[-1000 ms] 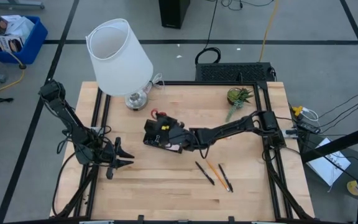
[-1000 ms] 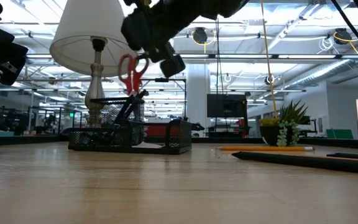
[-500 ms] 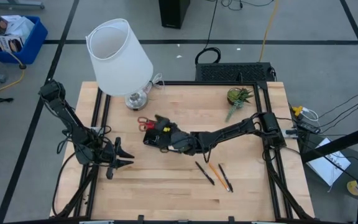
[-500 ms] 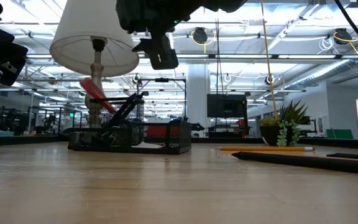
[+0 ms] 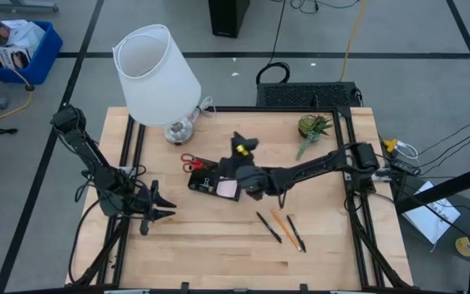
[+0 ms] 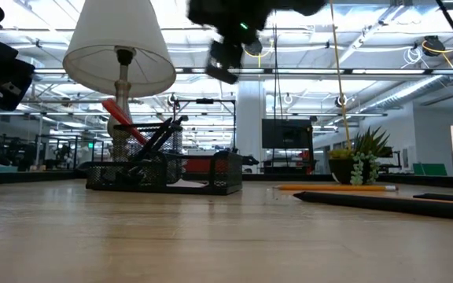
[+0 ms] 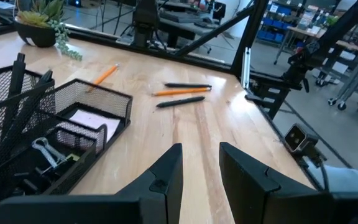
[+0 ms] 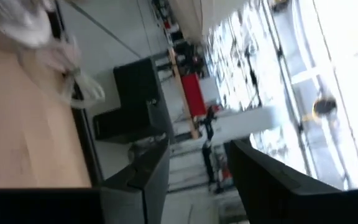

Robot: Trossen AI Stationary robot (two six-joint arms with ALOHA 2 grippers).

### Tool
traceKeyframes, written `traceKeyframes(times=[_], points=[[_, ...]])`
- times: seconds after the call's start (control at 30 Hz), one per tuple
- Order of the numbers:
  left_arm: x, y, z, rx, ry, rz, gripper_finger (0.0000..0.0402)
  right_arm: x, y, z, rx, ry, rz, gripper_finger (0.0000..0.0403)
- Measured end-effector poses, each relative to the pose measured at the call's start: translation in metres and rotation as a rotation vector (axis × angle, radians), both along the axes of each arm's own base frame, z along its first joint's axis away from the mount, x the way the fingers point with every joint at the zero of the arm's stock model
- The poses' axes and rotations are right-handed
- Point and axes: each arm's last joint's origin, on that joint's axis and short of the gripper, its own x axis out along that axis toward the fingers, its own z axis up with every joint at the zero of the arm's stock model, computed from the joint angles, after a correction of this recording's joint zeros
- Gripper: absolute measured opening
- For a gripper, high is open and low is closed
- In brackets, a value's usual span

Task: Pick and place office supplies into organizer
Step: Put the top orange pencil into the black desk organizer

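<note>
The black mesh organizer point(image 5: 205, 181) stands mid-table and also shows in the low view point(image 6: 203, 177). The red-handled scissors point(image 5: 189, 162) stand in its taller section, blades down, and lean with their handles point(image 6: 120, 116) out toward the lamp. A pink sticky pad point(image 5: 227, 188) and a clip point(image 7: 45, 152) lie in its lower compartment. Two black pens point(image 5: 269, 227) and an orange pencil point(image 5: 279, 222) lie on the table near the front right. My right gripper point(image 5: 241, 147) is open and empty, high above the organizer's right end. My left gripper point(image 5: 166, 209) is open and empty at the front left.
A white lamp point(image 5: 155, 73) stands at the far left, just behind the organizer. A potted plant point(image 5: 312, 126) with a trailing sprig stands at the far right. Another orange pencil point(image 7: 104, 74) lies near the plant. Bare wood lies between the organizer and the table's near edge.
My right gripper has let go of the scissors, which fell from above the organizer into its taller section and tipped over to lean toward the lamp. The gripper has then risen and gone toward the table's right and far side. The left arm has kept still.
</note>
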Motion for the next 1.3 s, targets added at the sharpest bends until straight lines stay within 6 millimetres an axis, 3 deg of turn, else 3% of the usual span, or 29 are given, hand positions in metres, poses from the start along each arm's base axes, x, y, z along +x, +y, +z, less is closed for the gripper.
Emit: traceKeyframes(times=[0.13, 0.33, 0.43, 0.57, 0.67, 0.87, 1.0, 1.17, 1.3], points=[[0.000, 0.000, -0.001, -0.010, 0.010, 0.004, 0.0108, -0.035, -0.007, -0.018, 0.050, -0.085, -0.023, 0.0156], [0.000, 0.001, -0.002, -0.003, 0.011, 0.015, 0.0108, -0.108, -0.009, -0.042, 0.191, -0.311, 0.031, 0.0145], [0.000, 0.001, -0.002, -0.001, 0.008, 0.029, 0.0108, -0.142, -0.006, -0.044, 0.402, -0.491, 0.210, 0.0139], [0.000, 0.001, -0.002, -0.003, 0.008, 0.031, 0.0108, -0.178, -0.009, -0.051, 0.879, -0.653, 0.529, 0.0130], [0.000, 0.001, -0.002, -0.003, 0.007, 0.031, 0.0108, -0.198, -0.015, -0.060, 1.094, -0.718, 0.580, 0.0127], [0.000, 0.002, -0.001, 0.000, 0.001, 0.059, 0.0108, -0.218, -0.018, -0.067, 1.091, -0.882, 0.633, 0.0126], [0.000, 0.002, -0.001, -0.006, 0.000, 0.064, 0.0108, -0.222, -0.019, -0.080, 1.093, -0.731, 0.621, 0.0125], [0.000, 0.002, -0.001, 0.000, -0.001, 0.065, 0.0108, -0.223, -0.034, -0.102, 1.264, -0.614, 0.487, 0.0125], [0.000, 0.002, -0.001, 0.003, -0.003, 0.074, 0.0108, -0.221, -0.042, -0.108, 1.337, -0.554, 0.459, 0.0131]])
